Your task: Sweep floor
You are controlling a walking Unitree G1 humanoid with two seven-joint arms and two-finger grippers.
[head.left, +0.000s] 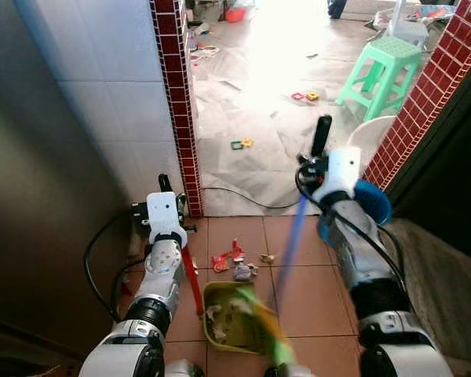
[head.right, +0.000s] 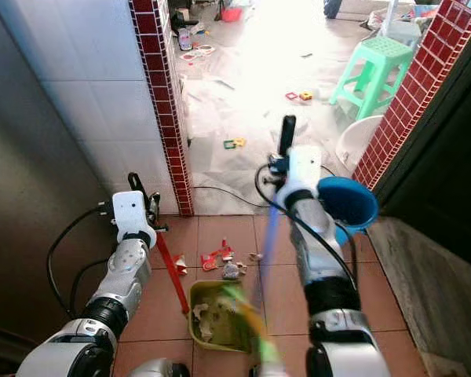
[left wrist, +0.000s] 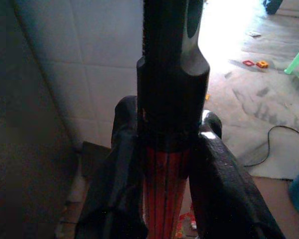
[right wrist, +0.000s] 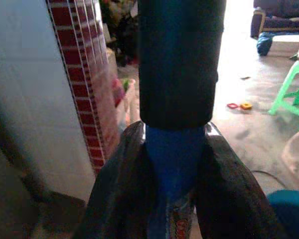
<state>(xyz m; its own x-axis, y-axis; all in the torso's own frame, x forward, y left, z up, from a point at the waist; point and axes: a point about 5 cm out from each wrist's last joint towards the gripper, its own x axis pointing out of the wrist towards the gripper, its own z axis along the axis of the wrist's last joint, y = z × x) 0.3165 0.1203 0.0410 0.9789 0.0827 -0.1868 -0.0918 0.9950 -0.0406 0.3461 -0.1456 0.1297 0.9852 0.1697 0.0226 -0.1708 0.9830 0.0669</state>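
Right gripper (head.left: 320,161) is clamped on the long blue broom handle (head.left: 292,236), which slants down and inward to blurred green-yellow bristles (head.left: 267,326). Left gripper (head.left: 166,206) pinches the red dustpan handle (head.left: 191,279) — the yellow-green plastic dustpan (head.left: 228,318) sits below, between both arms. Scattered red and grey litter (head.left: 237,264) lies just beyond the pan's rim, nearer the left gripper — on terracotta tiles (head.left: 310,283).

A small label on the blue broom handle (right wrist: 175,174) is too blurred to read.
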